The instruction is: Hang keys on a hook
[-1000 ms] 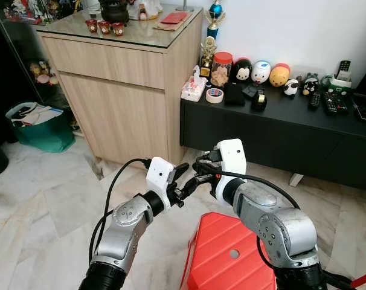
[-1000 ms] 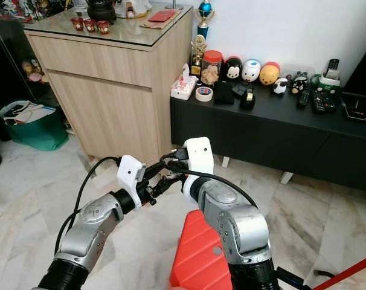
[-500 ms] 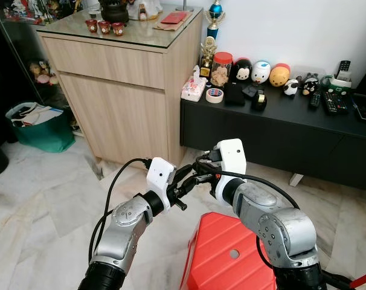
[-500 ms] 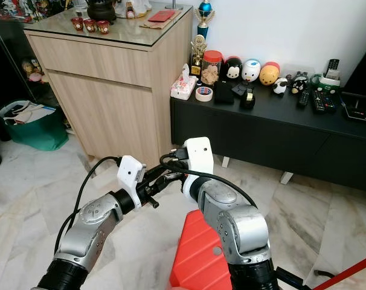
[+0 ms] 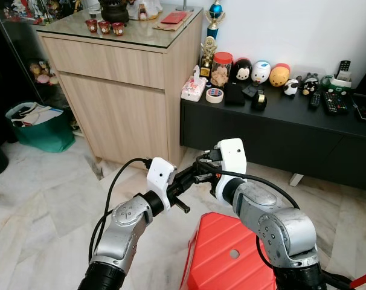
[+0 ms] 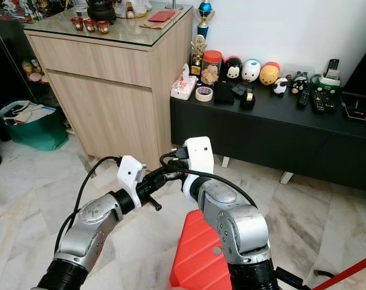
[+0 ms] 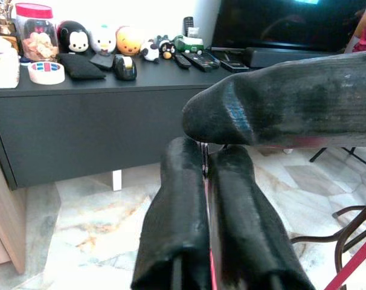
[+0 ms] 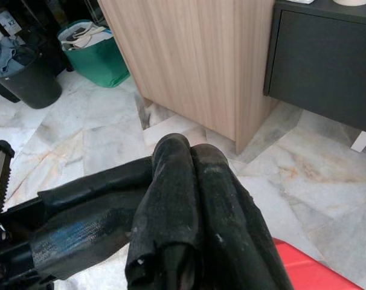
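Observation:
Low in front of me my two grippers meet, fingers crossing. My left gripper is shut; in the left wrist view a thin sliver of metal and red, apparently the keys, shows pinched between its fingers. My right gripper is shut too, and its fingers lie across just beyond the left fingertips. In the right wrist view the shut right gripper sits over the left one's fingers. Most of the keys are hidden.
A red plastic stool stands right under my arms. A tall wooden cabinet is ahead on the left, and a low black console with toys, tape and remotes on the right. A green bag sits far left on the marble floor.
My left gripper has stayed in place and its fingers have closed. The right arm has hardly moved.

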You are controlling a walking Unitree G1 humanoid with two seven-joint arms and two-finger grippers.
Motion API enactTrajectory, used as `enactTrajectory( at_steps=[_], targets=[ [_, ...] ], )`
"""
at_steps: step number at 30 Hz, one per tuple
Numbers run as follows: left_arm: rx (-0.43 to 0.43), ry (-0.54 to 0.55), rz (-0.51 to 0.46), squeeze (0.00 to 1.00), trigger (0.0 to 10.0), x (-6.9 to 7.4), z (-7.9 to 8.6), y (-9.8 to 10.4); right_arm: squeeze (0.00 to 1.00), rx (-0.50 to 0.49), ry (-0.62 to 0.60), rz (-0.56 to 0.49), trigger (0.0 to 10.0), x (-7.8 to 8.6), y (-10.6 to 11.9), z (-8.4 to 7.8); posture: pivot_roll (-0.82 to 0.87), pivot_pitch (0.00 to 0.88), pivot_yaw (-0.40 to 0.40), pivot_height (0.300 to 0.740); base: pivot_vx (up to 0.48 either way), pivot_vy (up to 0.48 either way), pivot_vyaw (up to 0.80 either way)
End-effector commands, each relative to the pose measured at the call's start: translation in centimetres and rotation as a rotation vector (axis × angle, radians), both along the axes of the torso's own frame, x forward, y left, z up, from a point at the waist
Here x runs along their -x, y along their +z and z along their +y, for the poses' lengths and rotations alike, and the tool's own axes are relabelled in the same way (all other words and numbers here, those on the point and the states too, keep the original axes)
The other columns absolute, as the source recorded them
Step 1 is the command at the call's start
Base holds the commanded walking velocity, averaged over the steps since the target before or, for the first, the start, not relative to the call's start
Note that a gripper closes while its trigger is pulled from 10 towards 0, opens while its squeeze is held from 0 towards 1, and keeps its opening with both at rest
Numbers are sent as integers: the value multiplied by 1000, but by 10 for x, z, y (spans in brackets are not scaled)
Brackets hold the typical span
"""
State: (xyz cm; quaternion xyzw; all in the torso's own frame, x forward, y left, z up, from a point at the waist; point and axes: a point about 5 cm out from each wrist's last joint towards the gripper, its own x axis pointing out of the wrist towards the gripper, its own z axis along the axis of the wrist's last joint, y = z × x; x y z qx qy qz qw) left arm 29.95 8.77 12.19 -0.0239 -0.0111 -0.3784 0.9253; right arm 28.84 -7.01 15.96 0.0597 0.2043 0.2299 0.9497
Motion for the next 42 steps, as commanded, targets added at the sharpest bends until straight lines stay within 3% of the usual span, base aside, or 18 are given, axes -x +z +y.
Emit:
enactTrajectory(
  at_steps=[1, 15, 16, 17, 18, 24, 25, 26, 30, 32, 36, 37, 38, 41, 42],
  targets=[
    [-1, -5, -9, 0, 0, -1, -1, 1, 0, -13, -6, -13, 10000, -1, 4, 0, 13, 27, -40, 740, 0, 0, 0],
    [3, -8, -12, 0, 0, -1, -1, 1, 0, -8, -12, -19, 10000, -2, 3, -1, 17, 25, -39, 740, 0, 0, 0],
    [3, -10, -12, 0, 0, -1, -1, 1, 165, -16, -23, -20, 10000, -3, 3, -1, 17, 25, -39, 740, 0, 0, 0],
    [2, -11, -12, 0, 0, -1, -1, 1, 165, -20, -28, -21, 10000, -3, 3, -2, 17, 25, -39, 740, 0, 0, 0],
    [2, -11, -12, 0, 0, -1, -1, 1, 1000, -23, -33, -23, 10000, -4, 3, -2, 17, 25, -39, 740, 0, 0, 0],
    [4, -18, -8, 0, 0, 0, -2, 1, 1000, -78, -127, -77, 10000, -11, 12, -11, 20, 26, -40, 740, 0, 0, 0],
    [4, -18, -7, 0, 0, 0, -2, 1, 541, -84, -148, -98, 10000, -13, 15, -13, 20, 26, -40, 740, 0, 0, 0],
    [4, -19, -7, 0, 0, 0, -2, 0, 0, -90, -165, -115, 10000, -15, 17, -15, 20, 26, -40, 740, 0, 0, 0],
    [1, -22, -5, 0, 0, 1, -2, 0, 0, -129, -235, -165, 10000, -21, 26, -23, 20, 26, -40, 740, 0, 0, 0],
    [-5, -17, -4, 0, 0, 1, -1, -1, 0, -136, -295, -199, 10000, -27, 30, -35, 22, 25, -39, 740, 0, 0, 0],
    [-19, 24, -7, 0, 0, -1, 5, -2, 0, -69, -352, -165, 10000, -33, 13, -55, 21, 20, -38, 740, 0, 0, 0],
    [-29, 60, -5, 0, 0, -4, 9, -4, 0, -20, -391, -133, 10000, -34, -1, -66, 21, 20, -38, 740, 0, 0, 0],
    [-53, 120, 0, 0, 10000, -7, 17, -7, 0, 21, -410, -100, 10000, -35, -17, -76, 21, 20, -38, 740, 0, 0, 0],
    [-67, 210, 18, 0, 10000, -12, 29, -12, 0, 60, -436, -31, 10000, -32, -47, -89, 22, 12, -38, 740, 0, 0, 0],
    [-66, 268, 34, 0, 10000, -13, 39, -17, 0, 90, -455, 31, 10000, -28, -71, -98, 23, 4, -39, 740, 0, 0, 0]
  ],
)
